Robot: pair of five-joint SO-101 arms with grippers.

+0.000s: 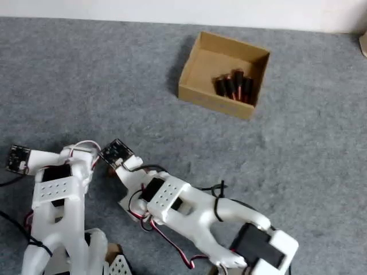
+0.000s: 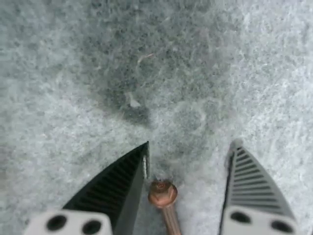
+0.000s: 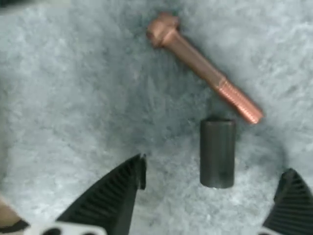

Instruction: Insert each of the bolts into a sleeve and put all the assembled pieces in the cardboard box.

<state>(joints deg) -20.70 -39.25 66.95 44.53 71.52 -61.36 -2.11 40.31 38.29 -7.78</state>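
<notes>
A copper bolt (image 3: 200, 63) lies flat on the grey carpet, its threaded end close to one end of a short black sleeve (image 3: 217, 152). My right gripper (image 3: 215, 166) is open just above the carpet, with the sleeve between its fingers and not touched by them. My left gripper (image 2: 190, 147) is open too, and the hex head of a copper bolt (image 2: 164, 196) lies between its fingers, nearer the dark one. The cardboard box (image 1: 198, 94) stands at the far side and holds several black sleeves with copper bolts in them (image 1: 234, 86).
Both white arms (image 1: 172, 200) are bent low at the near left of the carpet, close together, with wires looped around them. Open grey carpet (image 1: 298, 149) stretches between them and the box. A pale wall edge runs along the far side.
</notes>
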